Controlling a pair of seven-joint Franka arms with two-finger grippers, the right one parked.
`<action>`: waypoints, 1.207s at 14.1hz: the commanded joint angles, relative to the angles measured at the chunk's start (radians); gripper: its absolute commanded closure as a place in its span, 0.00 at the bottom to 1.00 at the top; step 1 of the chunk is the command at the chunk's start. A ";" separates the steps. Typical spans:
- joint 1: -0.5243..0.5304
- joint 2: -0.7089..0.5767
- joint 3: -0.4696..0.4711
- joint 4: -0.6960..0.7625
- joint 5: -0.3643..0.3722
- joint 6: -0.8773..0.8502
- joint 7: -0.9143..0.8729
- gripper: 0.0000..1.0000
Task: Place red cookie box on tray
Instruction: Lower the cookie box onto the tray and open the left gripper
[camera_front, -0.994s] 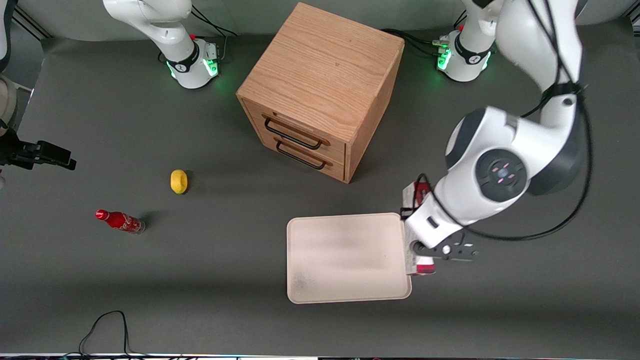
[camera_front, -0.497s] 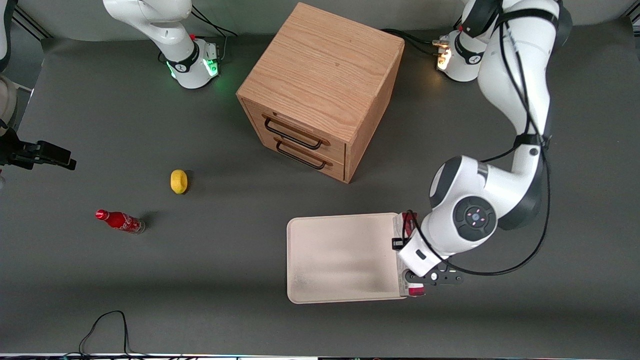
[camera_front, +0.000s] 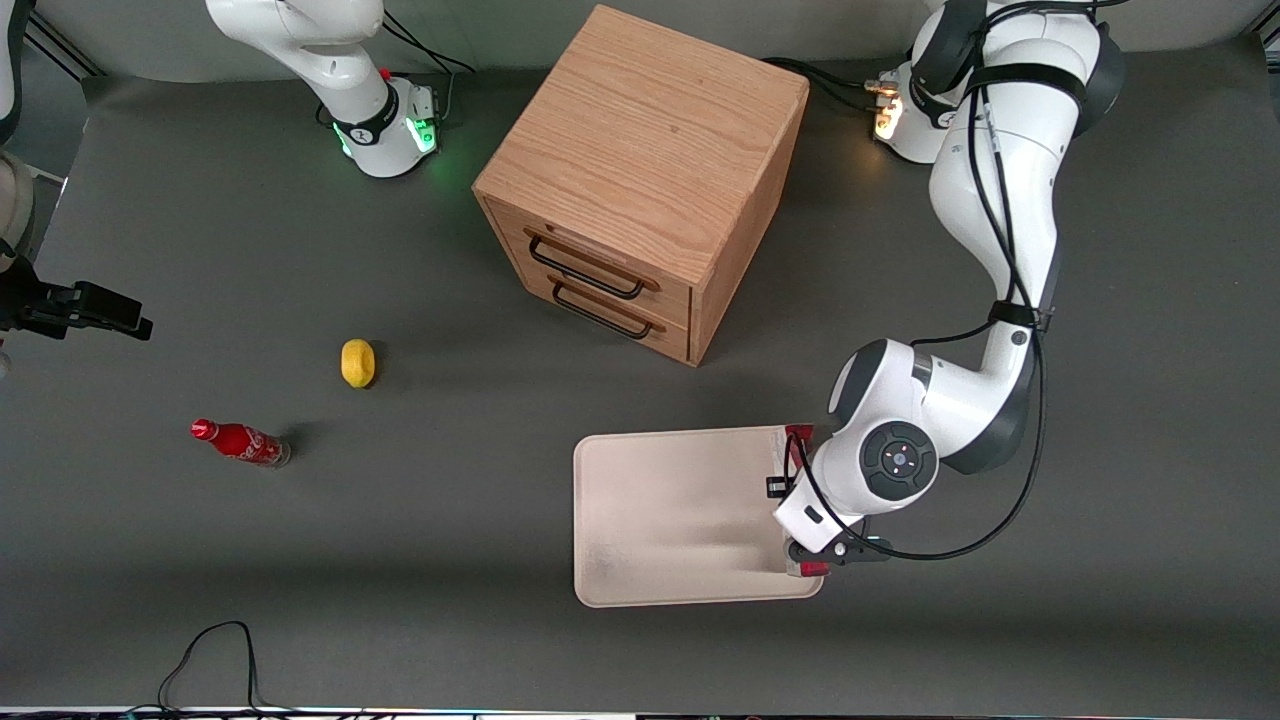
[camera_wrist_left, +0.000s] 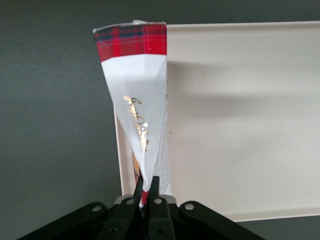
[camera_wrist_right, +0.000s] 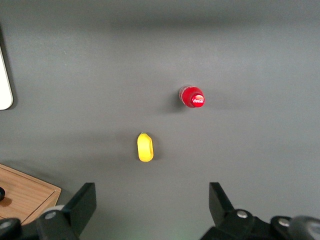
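The gripper (camera_wrist_left: 147, 192) is clenched on the box (camera_wrist_left: 137, 100), its two fingers pinched together on the carton's narrow edge near one end, so that the box runs lengthwise straight out from the fingertips. In the wrist view a red end lies nearest the fingers, the white part beyond it and the red tartan end farthest from them. The relation that matters is sideways: the box's long axis runs along the edge of the tray (camera_wrist_left: 240, 125), and the carton sits right over the rim, with the tray floor spreading out to one side of the gripper and bare table to the other. From the front the box (camera_front: 797, 445) shows only as red ends sticking out from under the wrist at the tray (camera_front: 680, 515) edge nearest the working arm, its length about matching that short side. Whether the box already touches the rim or hangs just above it cannot be told. Judging by this, a release here would risk the carton straddling the rim or tipping off it; a short shift toward the tray's middle, keeping the axis parallel to the edge, looks the safer move first.
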 joint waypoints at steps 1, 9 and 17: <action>-0.007 -0.024 0.005 -0.062 0.016 0.065 -0.026 1.00; -0.013 -0.029 0.005 -0.090 0.026 0.109 -0.020 0.00; 0.035 -0.114 0.012 -0.065 0.029 0.002 -0.018 0.00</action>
